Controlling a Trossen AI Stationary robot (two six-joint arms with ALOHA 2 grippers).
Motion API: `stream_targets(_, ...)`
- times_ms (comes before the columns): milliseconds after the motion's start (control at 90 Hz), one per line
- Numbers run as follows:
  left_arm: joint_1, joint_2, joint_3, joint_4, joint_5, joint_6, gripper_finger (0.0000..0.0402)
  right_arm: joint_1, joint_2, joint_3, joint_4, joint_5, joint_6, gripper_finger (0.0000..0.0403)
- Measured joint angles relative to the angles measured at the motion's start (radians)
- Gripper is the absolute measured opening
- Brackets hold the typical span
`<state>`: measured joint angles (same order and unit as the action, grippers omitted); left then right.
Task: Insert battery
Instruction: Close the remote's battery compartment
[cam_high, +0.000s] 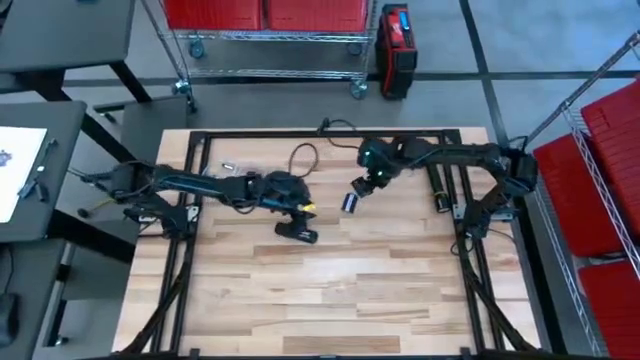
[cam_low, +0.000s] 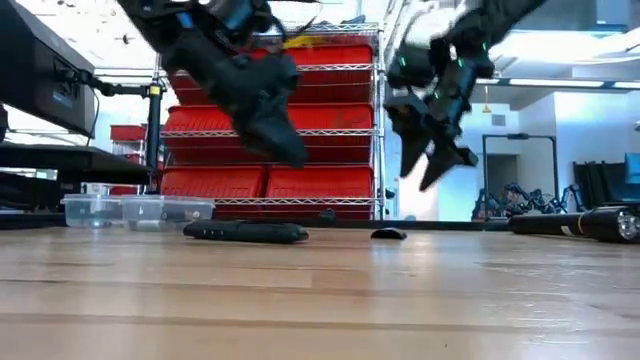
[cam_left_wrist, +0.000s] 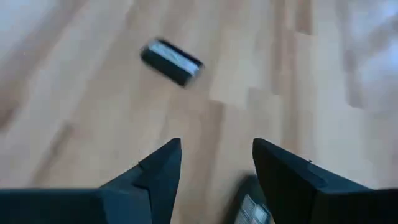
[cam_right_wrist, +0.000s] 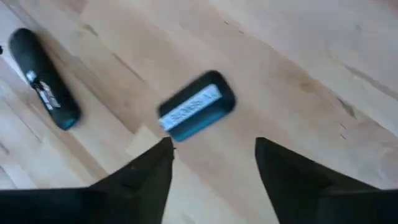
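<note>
The task looks to be at its very start: the battery (cam_high: 349, 202) lies loose on the wooden bench (cam_high: 330, 300), a little right of the middle, and nothing yet holds it. The tool it presumably belongs to, a dark handheld tool (cam_high: 296, 231), also lies flat on the bench, left of the battery and slightly nearer, the two apart from each other. The right claw (cam_high: 372, 181) hangs just beyond the battery, raised off the bench as the low view shows, its fingers spread wide and empty; in its wrist view the battery (cam_right_wrist: 197, 114) sits ahead of the gap between the fingers, label upward, with the tool (cam_right_wrist: 43, 79) off to one side. The left claw (cam_high: 300, 205) hovers just over the far end of the tool, likewise spread apart and gripping nothing; its wrist view shows the battery (cam_left_wrist: 171, 61) some way ahead and a corner of the tool (cam_left_wrist: 252, 208) below the fingers. So neither piece has been picked up: still left, by my reading, are grasping the battery, steadying or lifting the tool, lining the two up and pushing the battery home.
</note>
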<state>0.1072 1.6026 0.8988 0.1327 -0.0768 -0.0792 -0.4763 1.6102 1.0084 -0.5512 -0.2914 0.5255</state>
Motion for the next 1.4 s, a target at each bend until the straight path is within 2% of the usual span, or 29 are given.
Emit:
stream_targets(56, -0.006, 0.069, 0.062, -0.005, -0.061, 0.087, 0.0179, -0.031, 0.005, -0.037, 0.055, -0.040, -0.009, 0.0234)
stream_targets(167, -0.011, 0.192, 0.194, -0.005, -0.163, 0.237, 0.0179, -0.064, 0.025, -0.073, 0.156, -0.049, -0.019, 0.0238)
stream_targets(311, -0.016, 0.340, 0.332, -0.013, -0.196, 0.347, 0.0179, -0.083, 0.077, -0.082, 0.226, -0.116, -0.121, 0.0239)
stream_targets(478, -0.024, 0.461, 0.430, -0.060, -0.211, 0.396, 0.0179, -0.082, 0.165, -0.082, 0.250, -0.158, -0.173, 0.0238)
stream_targets(600, -0.036, 0.498, 0.450, -0.121, -0.224, 0.401, 0.0179, -0.085, 0.199, -0.080, 0.276, -0.204, -0.184, 0.0235)
stream_targets(956, -0.029, 0.505, 0.440, -0.101, -0.278, 0.436, 0.0179, -0.080, 0.208, -0.080, 0.301, -0.227, -0.213, 0.0231)
stream_targets(1289, -0.022, 0.529, 0.438, -0.013, -0.304, 0.453, 0.0179, -0.043, 0.210, -0.081, 0.310, -0.247, -0.216, 0.0230)
stream_targets(1400, -0.021, 0.532, 0.437, 0.014, -0.304, 0.460, 0.0179, -0.028, 0.212, -0.082, 0.311, -0.282, -0.215, 0.0230)
